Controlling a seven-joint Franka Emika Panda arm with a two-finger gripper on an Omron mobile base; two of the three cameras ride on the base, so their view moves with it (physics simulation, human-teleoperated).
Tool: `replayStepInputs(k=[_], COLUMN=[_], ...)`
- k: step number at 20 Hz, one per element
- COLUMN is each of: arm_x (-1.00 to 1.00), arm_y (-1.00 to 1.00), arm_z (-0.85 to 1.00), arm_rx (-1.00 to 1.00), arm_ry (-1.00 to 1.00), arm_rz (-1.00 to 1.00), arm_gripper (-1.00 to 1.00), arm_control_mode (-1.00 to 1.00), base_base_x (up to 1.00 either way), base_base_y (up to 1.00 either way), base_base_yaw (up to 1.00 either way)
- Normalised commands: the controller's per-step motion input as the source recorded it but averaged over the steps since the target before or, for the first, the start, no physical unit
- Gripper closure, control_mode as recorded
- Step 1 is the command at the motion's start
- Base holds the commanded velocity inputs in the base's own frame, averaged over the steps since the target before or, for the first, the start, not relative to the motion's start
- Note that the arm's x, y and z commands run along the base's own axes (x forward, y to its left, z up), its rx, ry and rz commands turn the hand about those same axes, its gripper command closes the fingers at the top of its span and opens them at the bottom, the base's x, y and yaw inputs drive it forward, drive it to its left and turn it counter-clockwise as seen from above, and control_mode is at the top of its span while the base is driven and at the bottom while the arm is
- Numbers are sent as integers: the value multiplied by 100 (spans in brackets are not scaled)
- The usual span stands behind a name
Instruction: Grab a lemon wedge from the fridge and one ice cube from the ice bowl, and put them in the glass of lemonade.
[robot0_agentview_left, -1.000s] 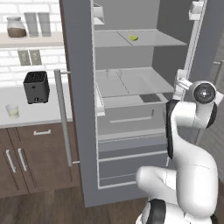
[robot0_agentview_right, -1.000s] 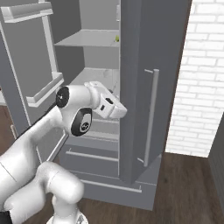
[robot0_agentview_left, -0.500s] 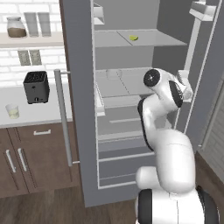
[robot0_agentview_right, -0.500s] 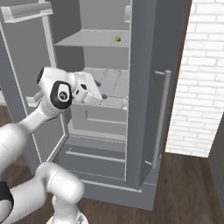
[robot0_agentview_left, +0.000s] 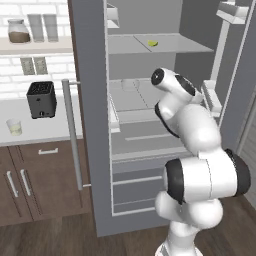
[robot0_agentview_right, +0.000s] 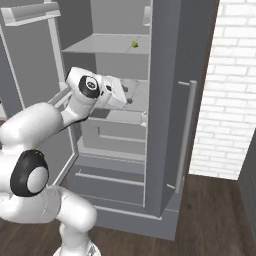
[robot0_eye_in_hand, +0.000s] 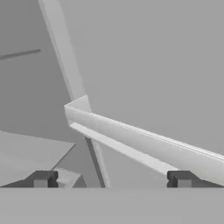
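Observation:
The fridge (robot0_agentview_left: 90, 100) (robot0_agentview_right: 170, 75) has its right door swung open. On its upper shelf, near the back, lies the small yellow-green lemon wedge (robot0_agentview_left: 153, 43) (robot0_agentview_right: 134, 44). My gripper (robot0_agentview_right: 131, 95) (robot0_eye_in_hand: 111, 180) reaches into the fridge at the middle shelf, below the wedge and well short of it. It is open, its fingertips (robot0_eye_in_hand: 41, 179) wide apart with nothing between them. They face a pale bin on the fridge's open right door. The glass of lemonade (robot0_agentview_left: 14, 127) stands on the counter at the far left. What looks like the ice bowl shows faintly on the middle shelf; the ice cube can't be made out.
A dark toaster (robot0_agentview_left: 41, 99) stands on the counter beside the fridge's open left door, whose bar handle (robot0_agentview_left: 72, 135) is near it. Jars and grey glasses (robot0_agentview_left: 35, 27) line a wall shelf above. Door bins (robot0_agentview_left: 232, 10) hang on the open doors. A brick wall (robot0_agentview_right: 225, 90) is at right.
The arm has swung from the fridge's right side toward the left and into the open compartment. The gripper stays open and holds nothing.

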Motion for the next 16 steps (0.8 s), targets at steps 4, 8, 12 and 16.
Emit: replayStepInputs(k=[4, 8, 12, 16], arm_x=[88, 51, 0, -3], arm_y=[-59, -86, -100, -100], arm_z=[-11, -11, -7, -1], arm_rx=[-1, -1, 0, 0], arm_ry=[23, 26, 23, 18], arm_rz=[-23, -35, -42, -41], arm_gripper=[-100, -100, -100, -100], arm_control_mode=[-100, -100, -100, -100], base_base_x=[0, 0, 0, 0], base_base_y=[0, 0, 0, 0], base_base_yaw=[0, 0, 0, 0])
